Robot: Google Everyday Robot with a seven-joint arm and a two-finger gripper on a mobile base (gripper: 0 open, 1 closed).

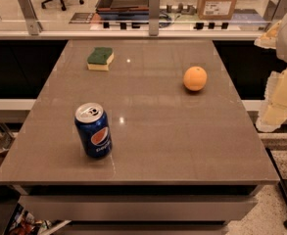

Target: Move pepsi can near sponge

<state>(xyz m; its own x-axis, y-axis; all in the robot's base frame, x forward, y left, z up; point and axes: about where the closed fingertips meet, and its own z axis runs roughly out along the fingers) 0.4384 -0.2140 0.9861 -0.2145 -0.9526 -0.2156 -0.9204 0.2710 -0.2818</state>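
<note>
- While the claw [276, 102] hangs off the right edge of the bench [182, 146], it is open.
- Here's the pepsi can [93, 130]: upright at front-left, long axis vertical, well apart from the claw and away to its left across the bench (the orange [195, 78] sits farther back, off that line).
- The sponge [100, 58] lies flat at back-left, almost straight behind the can.
- We reckon the reach goes leftward first, then the can travels straight back.

On the table [182, 131], pepsi can [93, 130] stands near-left, sponge [100, 58] far-left; hand [276, 104] hangs beyond right edge.
</note>
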